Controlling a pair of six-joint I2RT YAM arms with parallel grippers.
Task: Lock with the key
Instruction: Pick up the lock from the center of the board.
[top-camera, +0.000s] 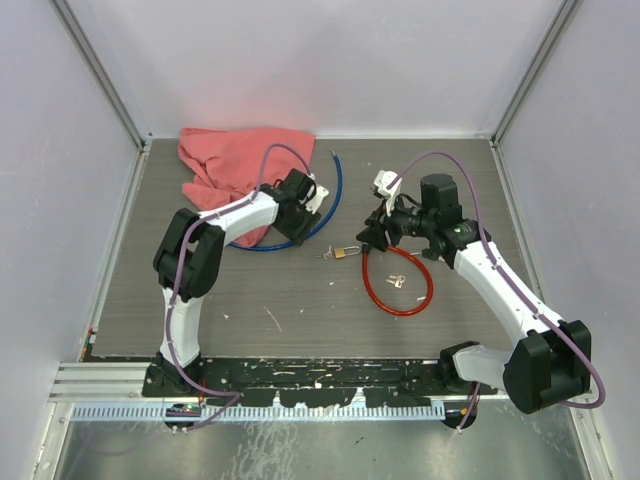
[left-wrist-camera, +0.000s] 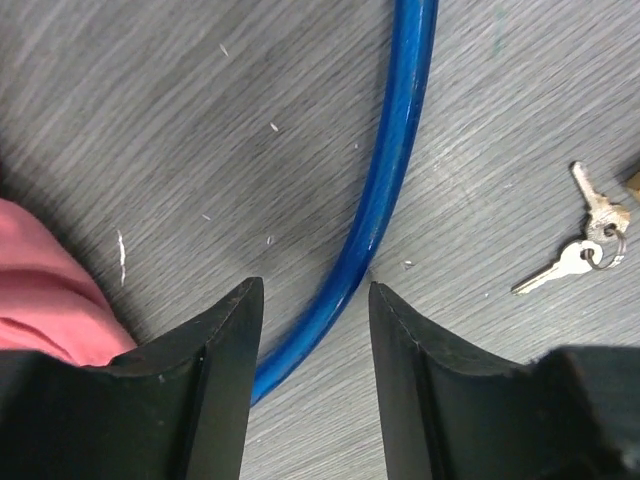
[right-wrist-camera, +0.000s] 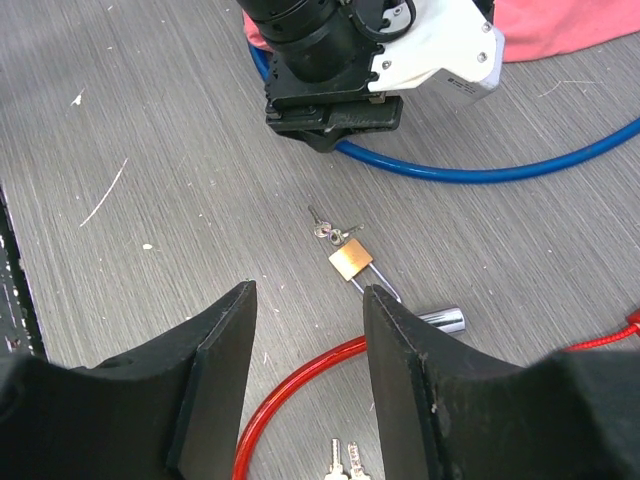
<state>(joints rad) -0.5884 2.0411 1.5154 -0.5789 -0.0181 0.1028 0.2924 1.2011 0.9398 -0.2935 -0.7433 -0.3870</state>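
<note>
The right claw hangs about half open over the worktop, holding nothing, and the brass padlock lies just beyond its tips. The padlock's shackle runs back toward the claw, ending near a silver end piece. The key bunch lies at the far end of the body. Whether a key sits in the keyhole is too small to tell.

The step in hand looks like the left claw's grasp of the blue cable. To take a key well, a claw should come down square over one key's head and pinch it by the flat sides. It should stay off the ring so the second key does not drag along. The padlock is small and will probably skate on the smooth worktop, so the other arm ought to pin the body before any turn.

Nearest among the clutter, the red cable curves right under the right claw, with a second pair of keys beside it that could be grabbed by mistake. Farther off, the left claw is partly open and straddles the blue cable, gripping nothing. It is closing on that cable to grip it. At the back, the pink cloth lies bunched, out of the way.
</note>
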